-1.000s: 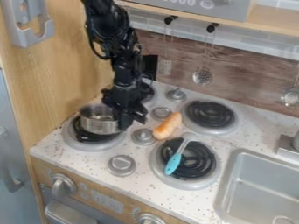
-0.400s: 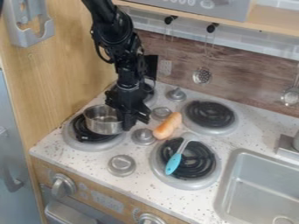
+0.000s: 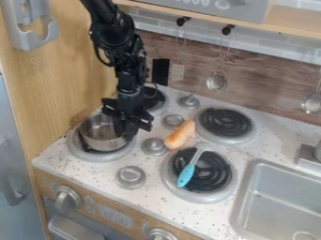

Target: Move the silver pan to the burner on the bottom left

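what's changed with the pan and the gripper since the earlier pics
The silver pan has shifted a little toward the lower left of the view and now sits more centrally over the bottom-left burner. The gripper has moved the same way and is still at the pan's right side. The sausage-like toy and the blue-handled utensil stayed put.

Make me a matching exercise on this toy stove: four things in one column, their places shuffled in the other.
1. Round silver metal pan
2. Golden-brown oblong toy food
3. Utensil with turquoise handle
4. Round perforated silver skimmer

A. On the black coils of the bottom-right burner
B. Hanging against the back wall
C. Over the bottom-left burner
D. On the speckled white counter

Pairs: 1-C, 2-D, 3-A, 4-B
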### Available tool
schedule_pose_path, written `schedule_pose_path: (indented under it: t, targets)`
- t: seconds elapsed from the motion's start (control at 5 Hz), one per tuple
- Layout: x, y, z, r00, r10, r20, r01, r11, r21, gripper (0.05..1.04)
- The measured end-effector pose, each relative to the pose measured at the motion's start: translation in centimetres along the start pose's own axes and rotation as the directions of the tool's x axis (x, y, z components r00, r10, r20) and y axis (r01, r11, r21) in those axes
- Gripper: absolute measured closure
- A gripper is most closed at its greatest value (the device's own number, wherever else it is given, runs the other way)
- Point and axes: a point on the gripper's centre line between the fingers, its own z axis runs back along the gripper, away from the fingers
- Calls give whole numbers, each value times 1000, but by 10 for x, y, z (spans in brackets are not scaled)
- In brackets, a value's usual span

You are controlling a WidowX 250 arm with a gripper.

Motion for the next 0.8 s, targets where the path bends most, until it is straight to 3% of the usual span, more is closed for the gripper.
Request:
schedule_pose_path:
  t: [0.2,0.4,0.6,0.8]
  targets:
    - [-6,5,0,999,25,-34,-24,999,30,229]
    - [-10,0,1,998,-9,-65,9,1000,-1,56]
    - [11,-9,34,998,-58,-7,57,994,-91,77]
    - [22,-10,67,996,-84,27,86,988,-131,85]
